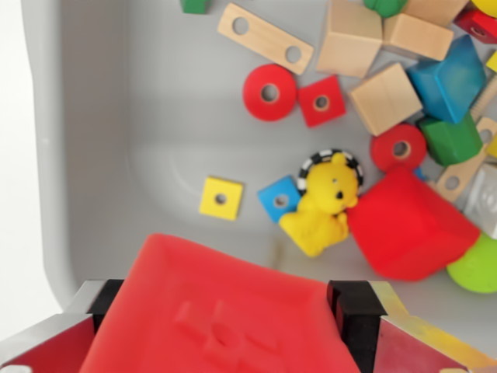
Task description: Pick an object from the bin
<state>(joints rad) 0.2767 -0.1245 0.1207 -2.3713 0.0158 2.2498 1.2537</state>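
Hand on red block — seemingly above bin

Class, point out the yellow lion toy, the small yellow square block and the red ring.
yellow lion toy [332, 189], wrist view, its face.
small yellow square block [220, 198], wrist view, top face.
red ring [269, 92], wrist view, rim.

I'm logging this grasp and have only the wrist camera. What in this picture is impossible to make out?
- Large red embossed block in the tool: lower part cut off by the bottom edge; relief blurred.
- Tool fingers: pads hidden behind that block.
- Grey plastic bin floor beneath the block: hidden.
- Blocks at the wrist view's right and top edges, like the lime green ball: cut off.
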